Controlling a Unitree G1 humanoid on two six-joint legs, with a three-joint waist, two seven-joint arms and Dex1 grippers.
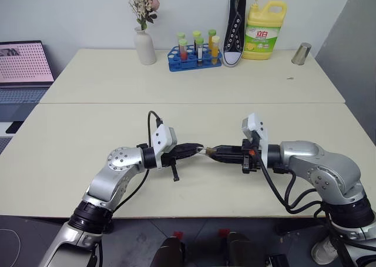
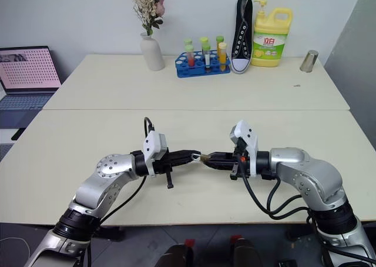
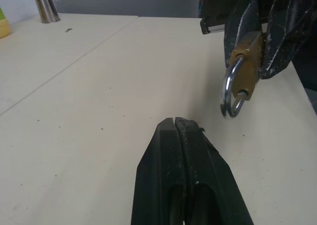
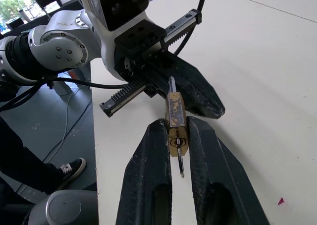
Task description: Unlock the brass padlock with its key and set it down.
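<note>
The brass padlock (image 4: 175, 117) hangs over the cream table (image 1: 88, 137), pinched by the right end effector (image 4: 177, 136); left end effector (image 3: 174, 122) closed, empty.

Both silver arms reach inward from the lower corners of the head view, forearms nearly level, black fingertips almost meeting at mid-frame. The left gripper (image 1: 194, 150) has its two fingers (image 3: 185, 150) pressed flat together. The right gripper (image 1: 212, 152) is clamped on a small golden-yellow brass padlock (image 4: 175, 122).
</note>
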